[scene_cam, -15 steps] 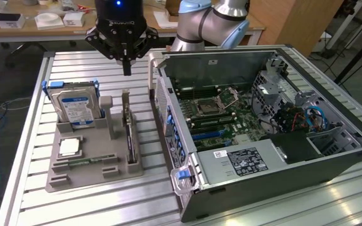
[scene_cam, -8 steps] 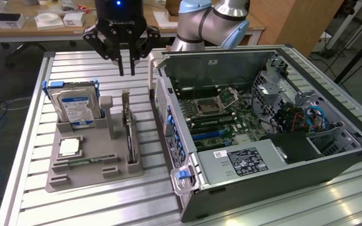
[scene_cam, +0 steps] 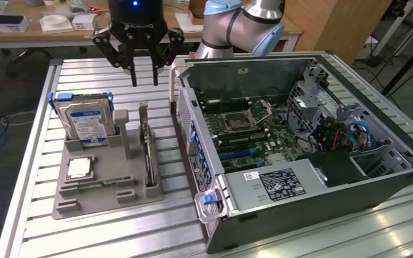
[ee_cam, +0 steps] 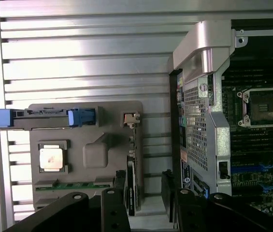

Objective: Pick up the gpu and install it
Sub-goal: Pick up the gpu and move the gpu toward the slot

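The gpu point(scene_cam: 146, 146) stands on its long edge in a slot of the grey holder tray point(scene_cam: 146, 192), a thin green card with a metal bracket at one end. In the wrist view the gpu point(ee_cam: 131, 166) appears as a narrow strip, seen edge-on. My gripper point(scene_cam: 144, 80) hangs above the far end of the card, clear of it, fingers pointing down. It is open, with nothing between the fingers point(ee_cam: 120, 182). In the wrist view the gripper point(ee_cam: 143, 191) straddles the line of the card.
The tray also holds an upright hard drive point(scene_cam: 84, 122) with blue clips, a CPU point(scene_cam: 79, 168) and a RAM stick point(scene_cam: 95, 185). The open computer case point(scene_cam: 378, 185) lies on the exterior view's right, motherboard point(scene_cam: 249, 131) exposed. A cluttered desk point(scene_cam: 63, 33) stands behind the slatted table point(scene_cam: 106, 231).
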